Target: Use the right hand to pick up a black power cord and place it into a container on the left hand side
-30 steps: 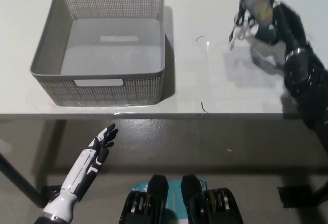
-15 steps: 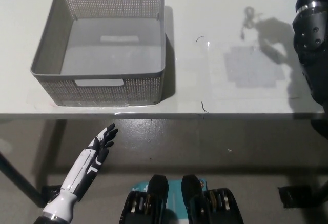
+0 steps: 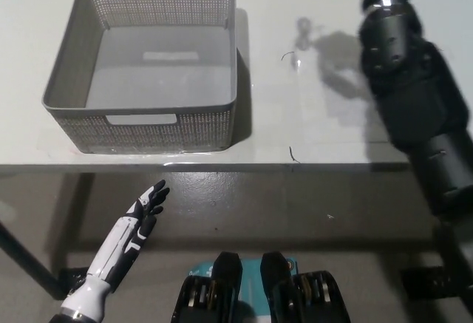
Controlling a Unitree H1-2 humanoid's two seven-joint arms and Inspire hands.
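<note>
One white table (image 3: 310, 127) fills the upper frame, grey floor (image 3: 295, 212) below its front edge. Black right arm (image 3: 414, 94) reaches up across the table's right side; its hand is out of frame at the top, so grasp can't be told. Grey mesh basket (image 3: 77, 79) sits left, empty. White left hand (image 3: 148, 203) rests low, fingers spread, holding nothing. Power cord not visible. No legible labels.

Left hand (image 3: 145, 208): white shell with black panels on the back, dark fingers (image 3: 157, 192); white forearm (image 3: 103, 267) tapering to a grey banded cuff; right arm (image 3: 414, 101): all black, bulky rounded segments, glossy housings, a silver ring at the far joint; right hand out of frame.
</note>
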